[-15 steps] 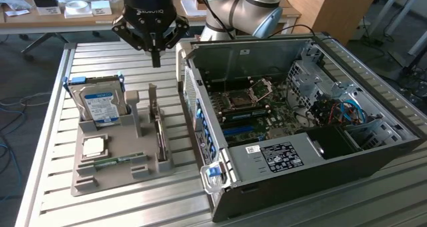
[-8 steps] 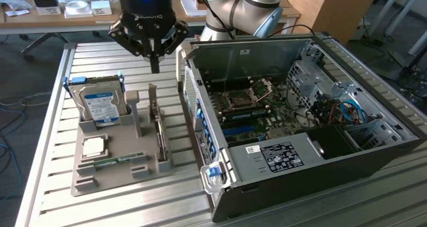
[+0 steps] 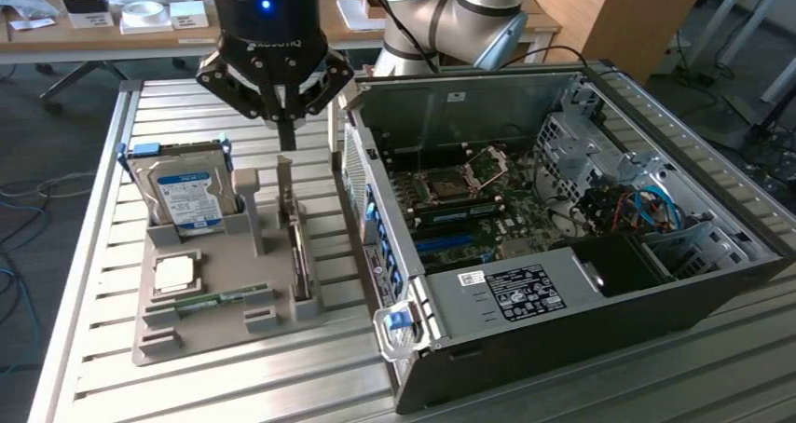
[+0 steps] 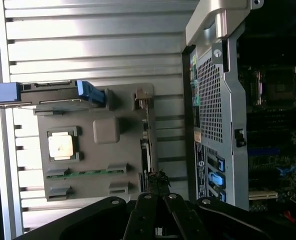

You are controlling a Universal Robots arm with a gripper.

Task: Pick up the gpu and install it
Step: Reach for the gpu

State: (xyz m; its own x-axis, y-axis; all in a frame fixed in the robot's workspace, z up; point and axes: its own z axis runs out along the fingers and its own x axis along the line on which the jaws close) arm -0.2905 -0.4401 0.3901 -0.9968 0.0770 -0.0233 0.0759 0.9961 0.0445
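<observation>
The gpu [image 3: 295, 241] stands on edge in a slot of the grey holder [image 3: 205, 337], a thin card with its silver bracket end up. My gripper [image 3: 289, 136] hangs just above the card's top end, fingers shut together and pointing down, with nothing between them. In the wrist view the gpu [image 4: 147, 145] shows edge-on along the holder's [image 4: 106, 131] side, and my gripper [image 4: 158, 192] sits over its near end. The open computer case [image 3: 696, 288] lies at the exterior view's right, motherboard [image 3: 479, 209] exposed.
The holder also carries a hard drive [image 3: 186, 195] with a blue-white label, a CPU [image 3: 175, 272] and a green RAM stick [image 3: 212, 301]. The case's rear panel [image 4: 213, 100] stands close beside the gpu. A slatted metal table [image 3: 186, 111] bears everything.
</observation>
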